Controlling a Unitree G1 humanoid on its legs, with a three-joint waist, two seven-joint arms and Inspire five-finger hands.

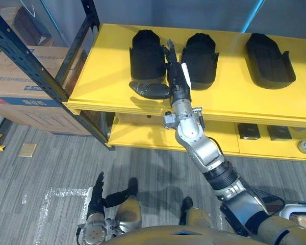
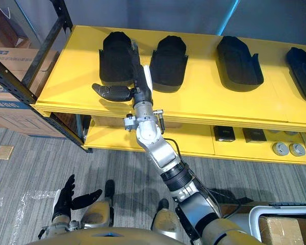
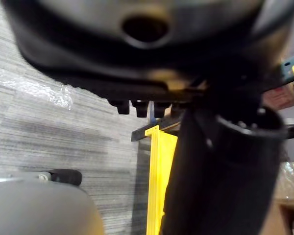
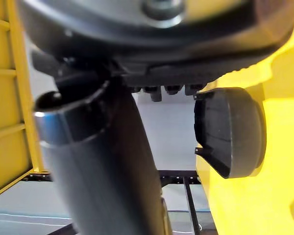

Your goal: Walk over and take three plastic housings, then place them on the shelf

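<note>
Left hand (image 1: 95, 200) hangs low over the floor, short of the yellow shelf (image 1: 229, 104), fingers straight, holding nothing.

On the shelf's top board, left to right: first black housing (image 1: 147, 53), second housing (image 1: 200, 59), third housing (image 1: 269, 59); a fourth (image 2: 302, 72) shows at the right edge.

Right hand (image 1: 176, 76) lies between the first and second housings, fingers straight, thumb out to the left across the first housing's near end, gripping nothing.

Judgement: three housings lie on the shelf as the task wants. This fits placing just done, or the right hand reaching to pick; I cannot tell which.
</note>
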